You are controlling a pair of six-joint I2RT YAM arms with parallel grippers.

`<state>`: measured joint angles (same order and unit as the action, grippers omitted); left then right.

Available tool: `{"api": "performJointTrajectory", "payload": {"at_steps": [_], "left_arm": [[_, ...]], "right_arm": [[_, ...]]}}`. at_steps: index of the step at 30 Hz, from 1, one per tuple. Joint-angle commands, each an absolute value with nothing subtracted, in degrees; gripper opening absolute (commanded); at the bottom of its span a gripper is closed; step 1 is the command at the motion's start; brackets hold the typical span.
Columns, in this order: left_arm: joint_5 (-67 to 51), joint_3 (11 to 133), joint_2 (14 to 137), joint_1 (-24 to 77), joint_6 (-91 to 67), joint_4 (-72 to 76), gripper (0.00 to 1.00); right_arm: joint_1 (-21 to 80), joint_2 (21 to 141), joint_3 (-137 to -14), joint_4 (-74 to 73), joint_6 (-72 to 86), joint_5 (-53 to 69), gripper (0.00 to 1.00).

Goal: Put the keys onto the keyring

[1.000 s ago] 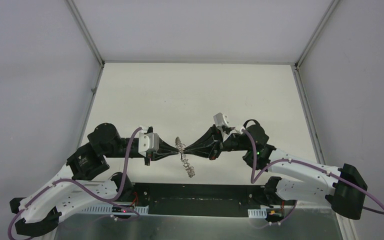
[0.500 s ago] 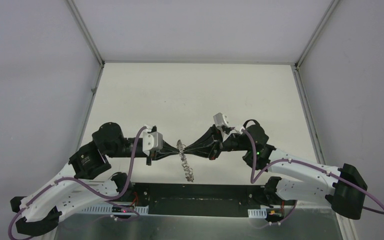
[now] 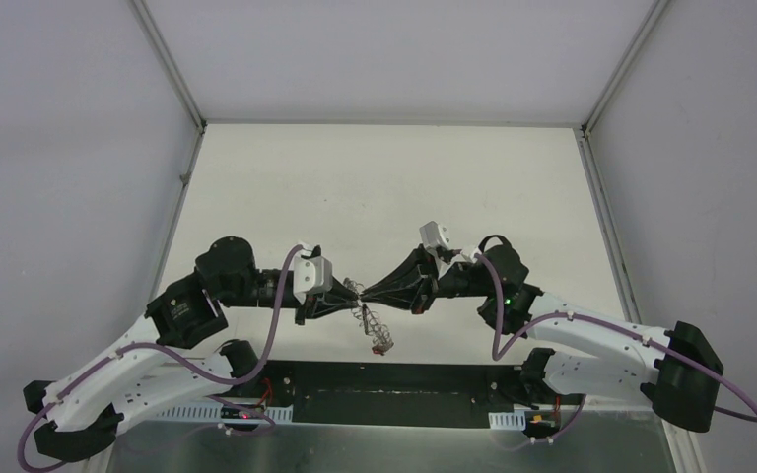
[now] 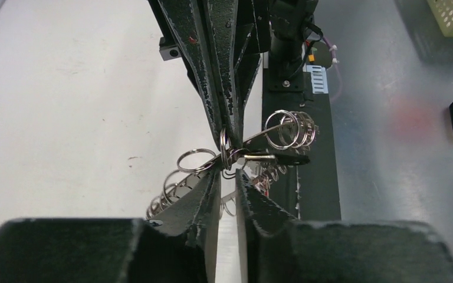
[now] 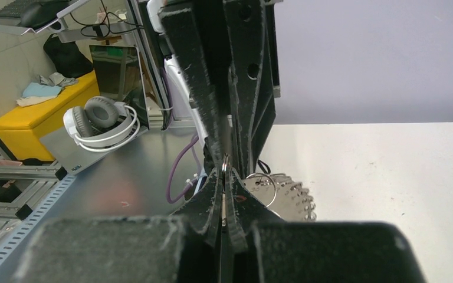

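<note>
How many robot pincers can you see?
2. The left pincer reaches in from the left side and the right pincer from the right. Their tips almost touch in the middle, right by the dangling keyring. No others seem hidden.

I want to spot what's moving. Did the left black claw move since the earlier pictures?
Yes. The left black claw moved down a little, staying close to the right black claw.
</note>
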<state>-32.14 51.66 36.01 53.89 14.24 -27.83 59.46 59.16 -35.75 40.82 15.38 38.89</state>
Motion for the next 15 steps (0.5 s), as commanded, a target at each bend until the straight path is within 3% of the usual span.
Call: {"api": "performJointTrajectory", "payload": {"at_steps": [1,7,13,15], "left_arm": [[-33.52,50.51,36.34,53.61,13.01,-27.21,0.23],[-29.69,47.57,33.52,53.53,8.88,-24.31,0.53],[-23.53,44.47,30.12,53.60,3.64,-21.96,0.75],[-21.38,42.80,29.31,53.61,1.50,-20.61,0.97]], "right_arm": [[59.59,58.45,-36.94,46.33,15.14,37.55,0.00],[59.61,58.21,-36.45,46.40,15.30,36.61,0.00],[59.59,58.40,-35.45,46.82,15.36,35.03,0.00],[59.61,58.41,-35.19,46.76,15.31,34.25,0.00]]}}
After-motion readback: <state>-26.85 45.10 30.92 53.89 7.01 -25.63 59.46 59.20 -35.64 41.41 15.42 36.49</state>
